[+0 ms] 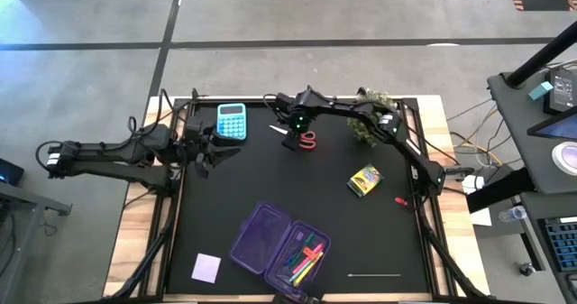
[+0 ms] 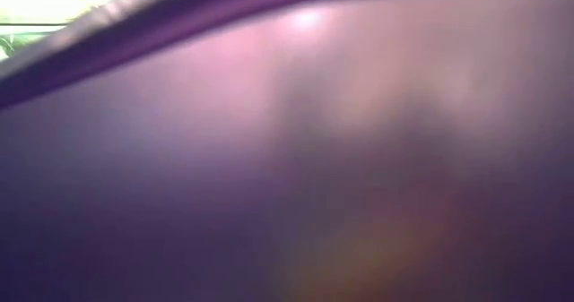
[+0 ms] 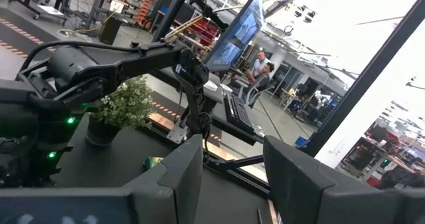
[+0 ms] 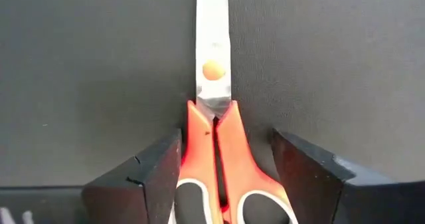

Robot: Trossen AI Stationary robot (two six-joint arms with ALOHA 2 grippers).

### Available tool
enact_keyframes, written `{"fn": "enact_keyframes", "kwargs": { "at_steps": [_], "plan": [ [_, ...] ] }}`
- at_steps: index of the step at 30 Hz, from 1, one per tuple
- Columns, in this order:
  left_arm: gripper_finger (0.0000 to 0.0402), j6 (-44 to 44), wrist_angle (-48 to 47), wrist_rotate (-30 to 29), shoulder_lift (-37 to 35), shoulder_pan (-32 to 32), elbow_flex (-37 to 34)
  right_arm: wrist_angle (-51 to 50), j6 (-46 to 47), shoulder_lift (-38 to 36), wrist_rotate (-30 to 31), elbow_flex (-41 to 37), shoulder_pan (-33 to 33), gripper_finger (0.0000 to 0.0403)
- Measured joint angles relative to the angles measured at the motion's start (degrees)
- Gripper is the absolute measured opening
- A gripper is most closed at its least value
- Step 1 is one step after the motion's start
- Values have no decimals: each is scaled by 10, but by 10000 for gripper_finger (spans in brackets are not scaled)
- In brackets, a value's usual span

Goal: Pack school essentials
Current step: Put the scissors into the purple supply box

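The high view looks straight down on the whole desk (image 1: pixel 225 214). The low view is pressed against the purple case (image 2: pixel 287 159), which fills it. The left wrist view faces level past the potted plant (image 3: pixel 119 108) into the room. The right wrist view sits close over the scissors (image 4: pixel 214 144), also seen from above.

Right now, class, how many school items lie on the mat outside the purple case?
6: scissors at the far middle, crayon box at right, note pad near left, calculator far left, thin pencil-like stick near right, small red item at right. Small ones may be hidden.
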Motion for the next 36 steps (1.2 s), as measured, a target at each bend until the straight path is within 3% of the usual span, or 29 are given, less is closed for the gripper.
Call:
{"fn": "enact_keyframes", "kwargs": {
  "at_steps": [7, 17, 36],
  "plan": [
    [141, 0, 0, 0, 3, 0, 0, 1, -1, 17, 3, 0, 1, 191],
    [141, 0, 0, 0, 0, 0, 0, -8, -21, 38, 30, -1, 21, 98],
    [141, 0, 0, 1, -2, 0, 0, -22, -5, -19, -1, -4, 23, 79]
  ]
}}
